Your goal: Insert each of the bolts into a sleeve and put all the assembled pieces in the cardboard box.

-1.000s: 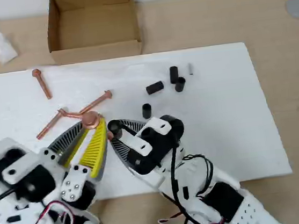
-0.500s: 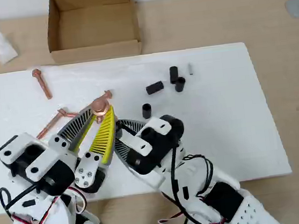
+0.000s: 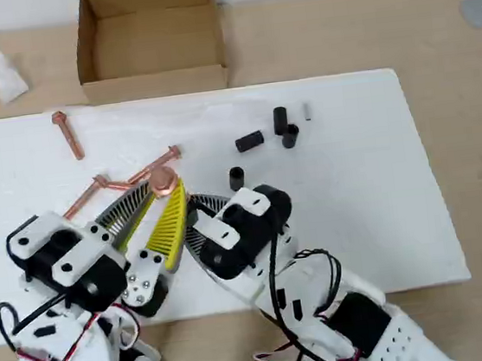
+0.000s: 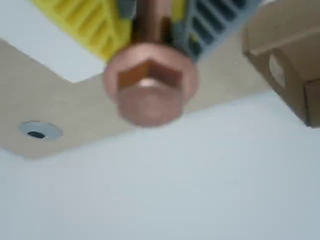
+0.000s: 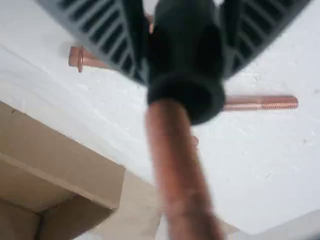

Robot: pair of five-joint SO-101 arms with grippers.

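**High view:** An open cardboard box (image 3: 151,42) stands on the far side of the table (image 3: 461,120), left of centre, just beyond a white sheet (image 3: 376,217). Loose bolts (image 3: 68,135) lie on the left part of the sheet, and loose sleeves (image 3: 250,141) lie nearer its middle. The left gripper (image 3: 163,192) is over the near left part of the sheet. It is clamped on the held bolt (image 3: 163,180), whose round head faces up. The right gripper (image 3: 195,208) is just to the right of it, with its tips close beside the left gripper's.

**Left wrist view:** Yellow and grey fingers (image 4: 90,20) pinch the held bolt (image 4: 150,82) on its shank, just behind the flanged head. The box (image 4: 295,50) and a round grommet (image 4: 37,131) in the table lie beyond.

**Right wrist view:** Dark fingers (image 5: 100,25) grip a black sleeve (image 5: 185,75). A copper shank (image 5: 177,165) meets the sleeve's open end, but how far in it sits cannot be told. A loose bolt (image 5: 260,103) lies on the sheet behind, and the box (image 5: 50,185) is farther off.
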